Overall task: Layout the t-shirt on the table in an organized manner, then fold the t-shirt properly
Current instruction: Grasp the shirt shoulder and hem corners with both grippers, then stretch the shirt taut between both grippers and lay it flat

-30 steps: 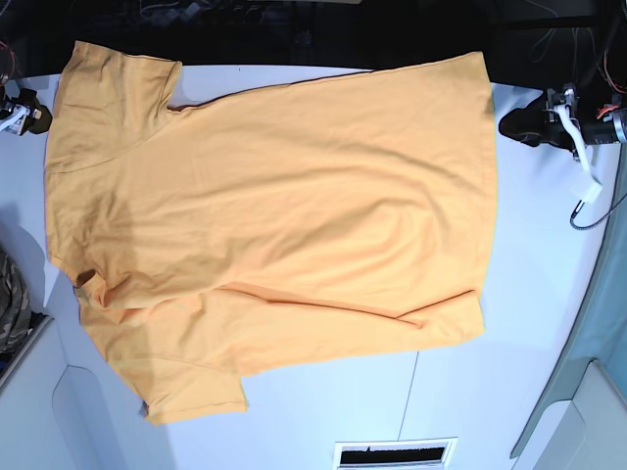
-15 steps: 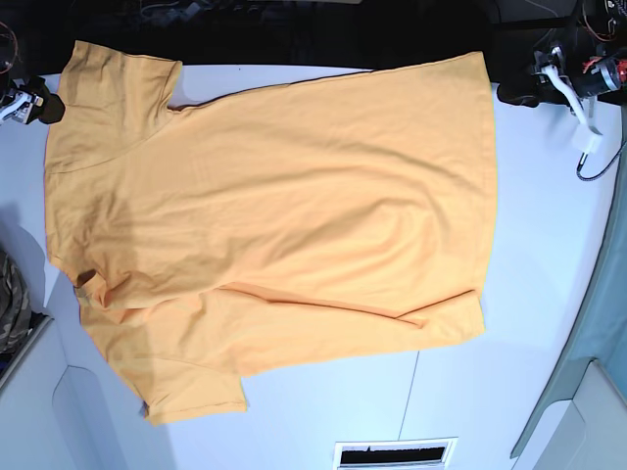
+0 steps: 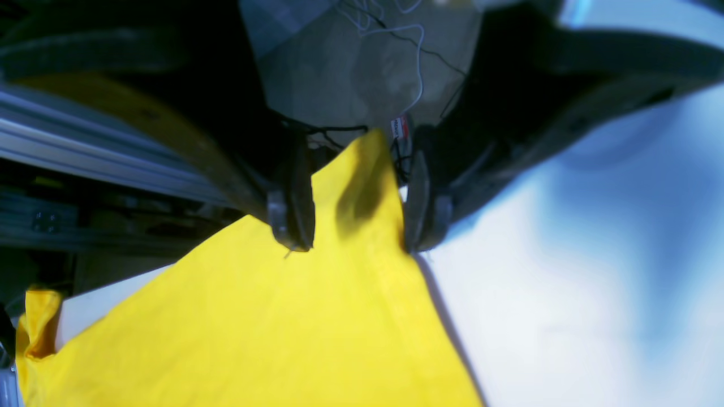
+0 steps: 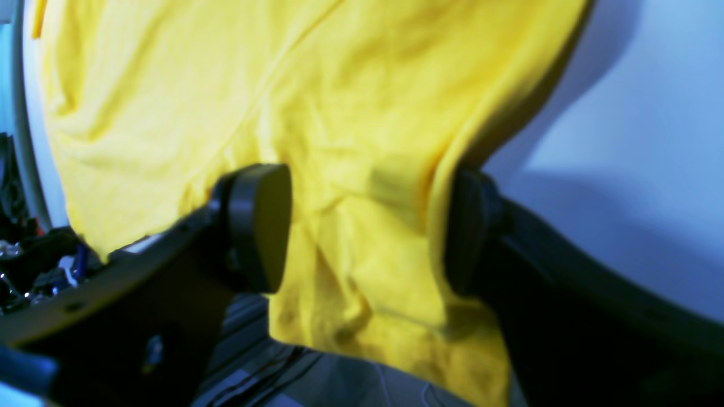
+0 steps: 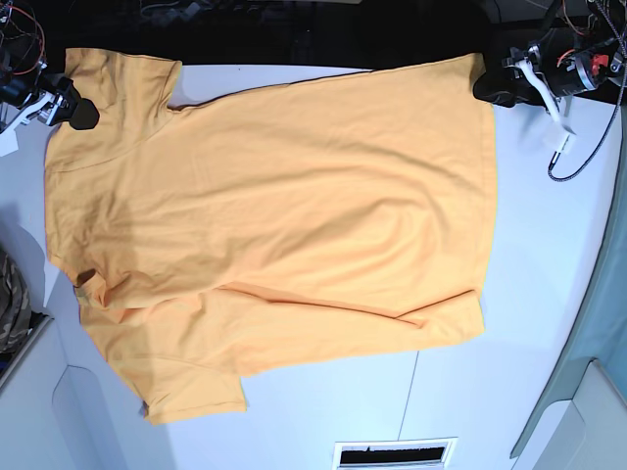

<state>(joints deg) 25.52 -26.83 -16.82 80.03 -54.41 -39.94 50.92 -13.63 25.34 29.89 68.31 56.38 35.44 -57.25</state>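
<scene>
The t-shirt is lying spread out, plain side up, across the white desk, covering most of the desk's far and middle area. Its hem is running down the side of the shirt toward the left tool, and its neck end is facing the right tool's side. One sleeve is reaching over the desk's far edge beside the right tool; the other sleeve is lying flat near the desk's near edge. A long crease is crossing the cloth low on the shirt, and a thin dark seam line is showing on the bare desk just below the hem corner.

The left tool is sitting at the shirt's far hem corner, at the desk's far edge. Its jaws are standing apart with the pointed corner of yellow cloth rising between them; the fingers are not pressing the fabric together, so nothing is gripped.

The right tool is sitting at the far sleeve, also at the desk's far edge. Its jaws are standing wide, straddling a bunched fold of the sleeve, with cloth lying loose between the pads and not pinched.

A camouflage-patterned cloth is showing just off the desk's edge beyond the neck end of the shirt.
</scene>
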